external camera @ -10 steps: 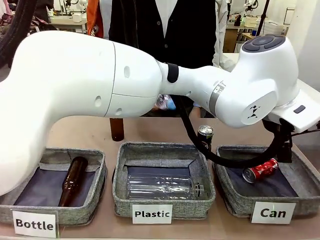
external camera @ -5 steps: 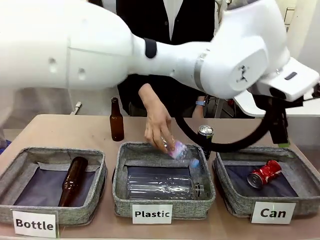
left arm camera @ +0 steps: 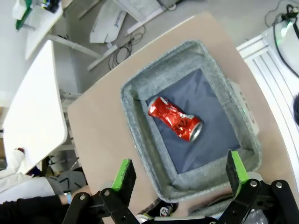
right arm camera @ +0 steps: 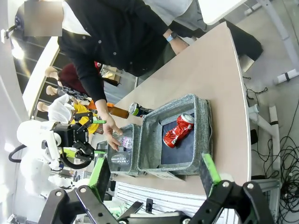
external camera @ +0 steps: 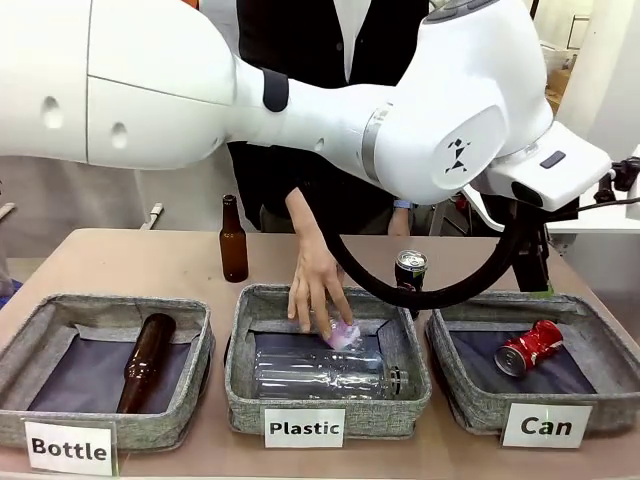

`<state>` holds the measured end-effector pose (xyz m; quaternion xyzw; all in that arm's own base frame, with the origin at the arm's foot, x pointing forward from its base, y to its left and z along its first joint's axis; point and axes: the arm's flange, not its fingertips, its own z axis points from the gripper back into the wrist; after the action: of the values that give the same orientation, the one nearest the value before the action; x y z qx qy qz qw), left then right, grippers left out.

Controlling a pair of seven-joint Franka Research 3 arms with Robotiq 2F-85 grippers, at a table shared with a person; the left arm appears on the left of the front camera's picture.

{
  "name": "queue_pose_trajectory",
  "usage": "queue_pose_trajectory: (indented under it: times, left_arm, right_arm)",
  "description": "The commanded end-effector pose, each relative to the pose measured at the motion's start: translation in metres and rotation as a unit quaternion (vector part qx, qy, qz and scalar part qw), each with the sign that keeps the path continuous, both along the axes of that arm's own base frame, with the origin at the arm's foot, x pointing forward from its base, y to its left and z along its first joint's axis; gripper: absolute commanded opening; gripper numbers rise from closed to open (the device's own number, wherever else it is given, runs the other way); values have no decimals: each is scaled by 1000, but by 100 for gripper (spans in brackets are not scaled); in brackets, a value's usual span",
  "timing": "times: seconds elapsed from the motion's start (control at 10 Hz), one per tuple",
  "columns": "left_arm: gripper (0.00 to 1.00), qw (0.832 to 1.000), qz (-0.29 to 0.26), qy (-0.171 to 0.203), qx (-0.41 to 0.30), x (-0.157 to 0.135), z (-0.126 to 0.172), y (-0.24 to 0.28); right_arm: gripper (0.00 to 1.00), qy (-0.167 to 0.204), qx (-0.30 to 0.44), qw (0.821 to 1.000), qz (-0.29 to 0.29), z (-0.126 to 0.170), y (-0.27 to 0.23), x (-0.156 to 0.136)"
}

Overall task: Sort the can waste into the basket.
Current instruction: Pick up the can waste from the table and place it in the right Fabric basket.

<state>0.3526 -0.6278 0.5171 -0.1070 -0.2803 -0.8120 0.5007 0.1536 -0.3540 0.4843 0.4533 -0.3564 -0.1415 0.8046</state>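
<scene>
A crushed red can (external camera: 527, 347) lies on the dark lining of the grey basket (external camera: 478, 405) signed "Can" at the front right. My left arm reaches across the table, and its gripper (external camera: 532, 268) hangs above that basket's far edge. Seen from the left wrist, the gripper (left arm camera: 180, 170) stands open high over the red can (left arm camera: 175, 119) and the basket (left arm camera: 140, 140), holding nothing. The black-blue can (external camera: 410, 269) stands upright on the table, behind the gap between the middle and right baskets. My right gripper (right arm camera: 155, 172) is open and empty, far from the basket (right arm camera: 177, 100), the red can (right arm camera: 177, 131) and the black-blue can (right arm camera: 136, 109).
A person's hand (external camera: 315, 288) holds a small clear plastic bottle (external camera: 342, 335) down in the "Plastic" basket (external camera: 245, 400), above a larger clear bottle (external camera: 325, 375). The "Bottle" basket (external camera: 25, 345) holds a brown bottle (external camera: 147, 360). Another brown bottle (external camera: 233, 240) stands behind.
My left arm has lifted and pulled back from over the baskets. The person's hand has come in and lowered a plastic bottle into the middle basket. The red can has shifted slightly in its basket.
</scene>
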Motion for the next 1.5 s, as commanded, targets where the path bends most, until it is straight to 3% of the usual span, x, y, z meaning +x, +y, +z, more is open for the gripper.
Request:
queue_pose_trajectory:
  times: [0.0, 0.4, 0.7, 0.9, 1.0, 1.2, 1.4]
  left_arm:
    - [100, 999, -8, -8, -45, -10, -10, -3]
    - [100, 999, 0, -7, -41, -6, -21, -13]
    - [100, 998, 29, -18, -47, 2, -3, 13]
    - [100, 998, 56, -17, -33, 5, 18, 76]
    - [100, 996, 87, -20, -27, 6, 28, 112]
    - [100, 981, 189, -24, -17, 8, 47, 209]
    - [100, 953, 296, 5, -68, 4, 58, 310]
  right_arm:
    - [100, 1, 3, 1000, -1, 3, 1, -1]
    - [100, 1, 3, 1000, -1, 3, 1, -1]
    - [100, 1, 3, 1000, -1, 3, 1, -1]
    - [100, 0, 0, 1000, 0, 0, 0, 0]
    - [100, -22, 7, 1000, 13, 16, 7, -5]
    - [100, -41, 10, 994, 100, 33, 65, 29]
    - [100, -27, 6, 980, 196, 41, 134, 67]
